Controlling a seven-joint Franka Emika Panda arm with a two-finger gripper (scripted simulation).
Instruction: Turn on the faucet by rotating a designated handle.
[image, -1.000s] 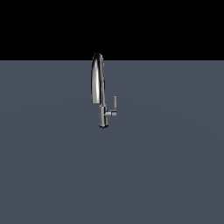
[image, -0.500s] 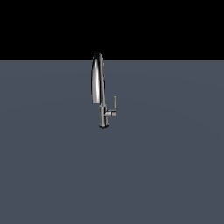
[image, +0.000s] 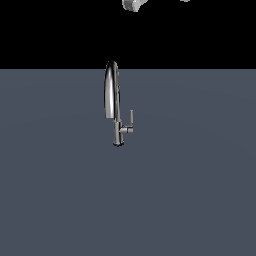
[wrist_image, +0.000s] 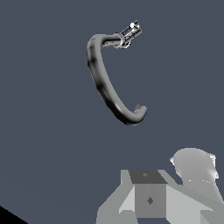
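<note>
Chrome faucet (image: 113, 100), handle (image: 131, 118) upright, in both views; fingers' state indeterminable.

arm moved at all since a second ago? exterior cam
Yes. White arm parts now poke in at the exterior view's top edge, above the faucet; earlier that strip was bare. The faucet itself sits at the same spot.

Flat slate-grey floor (image: 190, 190) beneath a plain black backdrop (image: 50, 30), evenly lit.
</note>
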